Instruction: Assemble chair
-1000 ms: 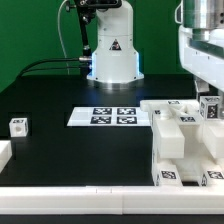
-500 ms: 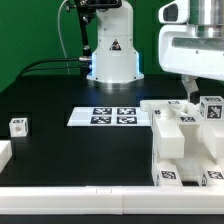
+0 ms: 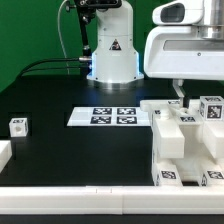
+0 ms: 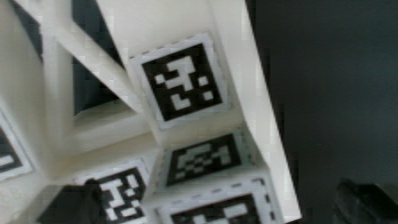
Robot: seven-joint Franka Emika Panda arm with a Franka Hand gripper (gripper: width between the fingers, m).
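Observation:
The chair is a cluster of white tagged parts (image 3: 178, 140) at the exterior view's right: flat slabs, a tall blocky piece (image 3: 166, 138) and a tagged cube (image 3: 210, 108). My gripper (image 3: 185, 93) hangs just above the back of this cluster, open and holding nothing. Only one thin finger (image 3: 178, 91) shows below the big white hand. In the wrist view, white slabs with a large tag (image 4: 180, 82) and smaller tags (image 4: 203, 158) fill the left and middle of the picture. The open gripper (image 4: 214, 210) has dark fingertips (image 4: 64, 205) at both sides, apart from the parts.
The marker board (image 3: 103, 116) lies flat mid-table, left of the cluster. A small tagged white piece (image 3: 18, 125) stands at the exterior view's left, with another white part (image 3: 4, 152) at the left edge. The white robot base (image 3: 112, 50) and cables stand behind.
The hand has turned in place over the back of the cluster. The jaws stay open; no part has moved.

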